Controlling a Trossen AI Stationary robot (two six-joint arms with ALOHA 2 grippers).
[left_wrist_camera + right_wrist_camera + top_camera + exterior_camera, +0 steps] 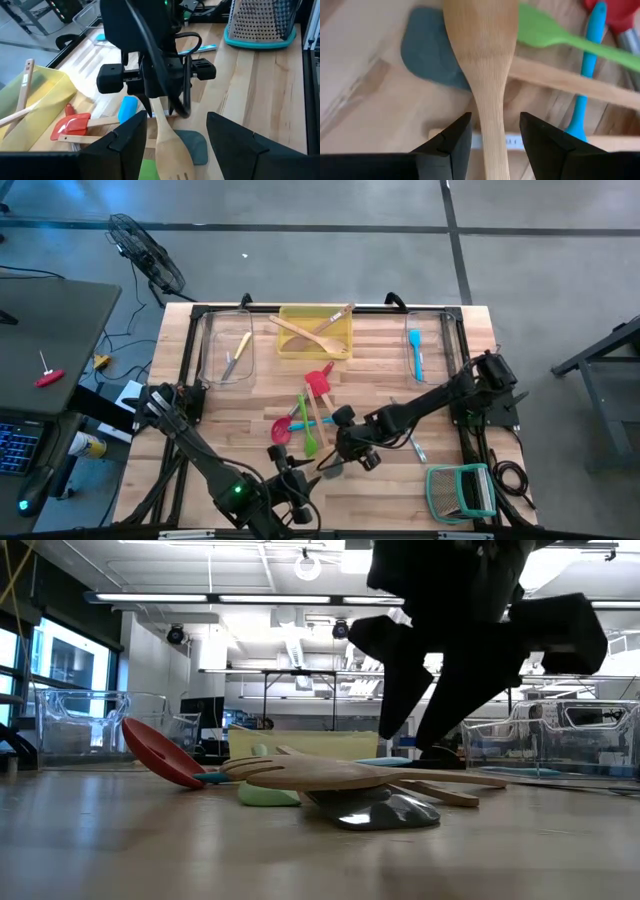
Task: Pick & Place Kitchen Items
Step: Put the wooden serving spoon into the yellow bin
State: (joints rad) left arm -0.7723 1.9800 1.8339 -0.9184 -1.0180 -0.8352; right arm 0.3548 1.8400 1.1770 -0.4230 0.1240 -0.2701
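A heap of utensils lies mid-table. On top is a wooden slotted spoon (480, 45) (172, 150) (320, 775), its head resting on a grey spatula's blade (427, 50) (375, 810). Around it lie a green spatula (545, 32) (306, 425), a blue-handled tool (587, 65), a red ladle (160, 750) and a red spatula (75, 125). My right gripper (495, 120) (338, 460) is open and comes down from above, one finger on each side of the spoon's handle, with a small gap on both sides. My left gripper (177, 120) (298, 475) is open near the table's near edge, facing the heap.
At the far edge stand a yellow tray (290, 345) with wooden utensils, a clear bin (212, 350) holding a yellow-handled knife, and another clear bin (445, 350) holding a blue spatula. A teal-framed rack (460, 490) sits at the near right corner. A metal knife (415, 445) lies under the right arm.
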